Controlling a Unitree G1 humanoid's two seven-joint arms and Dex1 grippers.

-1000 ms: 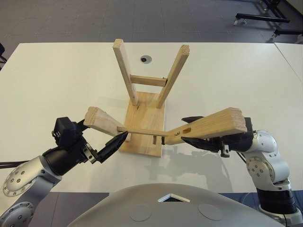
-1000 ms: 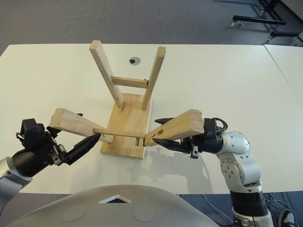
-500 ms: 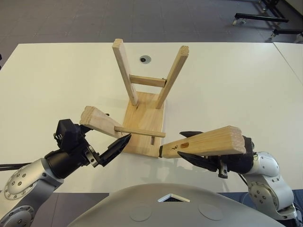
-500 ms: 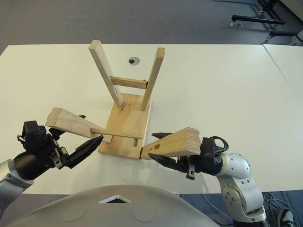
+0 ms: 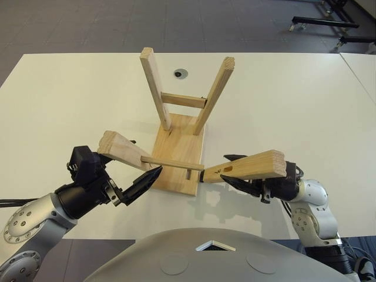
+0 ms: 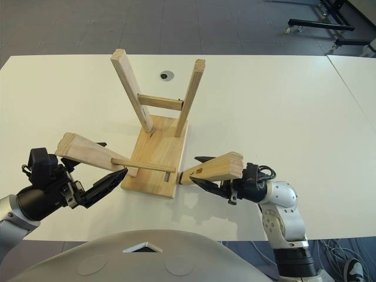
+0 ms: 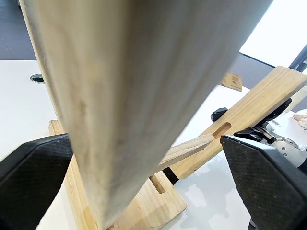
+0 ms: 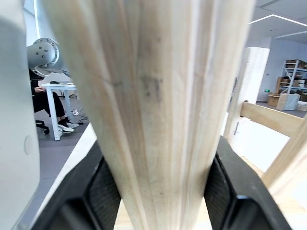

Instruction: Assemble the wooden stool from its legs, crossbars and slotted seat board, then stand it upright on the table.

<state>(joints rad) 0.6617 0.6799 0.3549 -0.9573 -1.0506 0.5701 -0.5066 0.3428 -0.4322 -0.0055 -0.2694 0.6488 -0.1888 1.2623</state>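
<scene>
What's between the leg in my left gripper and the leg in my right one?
A thin crossbar, fixed in the left leg, reaching towards the near end of the right leg; seat board below. Both eye views.

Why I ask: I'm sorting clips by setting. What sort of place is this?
Likely a lab or workshop room, not a home: a big white table on a grey tiled floor, a wheeled black frame behind, and shelves of boxes farther off.
</scene>
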